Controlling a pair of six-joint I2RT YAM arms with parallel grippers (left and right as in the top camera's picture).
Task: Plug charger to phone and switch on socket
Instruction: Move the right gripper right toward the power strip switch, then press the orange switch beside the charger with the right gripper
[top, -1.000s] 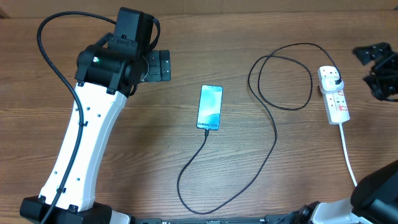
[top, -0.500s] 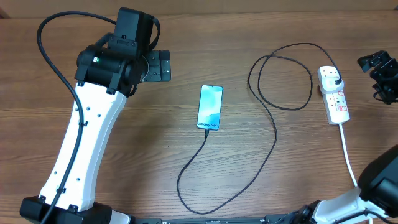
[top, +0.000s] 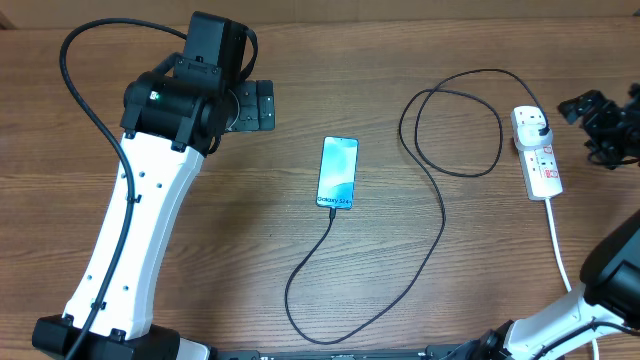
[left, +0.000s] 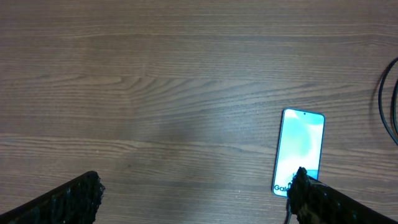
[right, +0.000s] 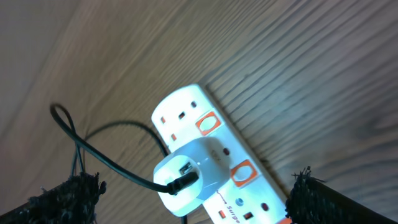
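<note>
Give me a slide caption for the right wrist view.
Open right claw facing the socket, charger plugged in.

We find the phone (top: 338, 173) flat at mid-counter (top: 230, 250), the charger (top: 441, 225) in its near end, cable curving toward us then back to a loop left of the socket (top: 541, 165), plug in the socket's second-farthest outlet, left hand (left: 196, 199) beyond the phone's left, right hand (right: 194, 190) above the socket.
</note>
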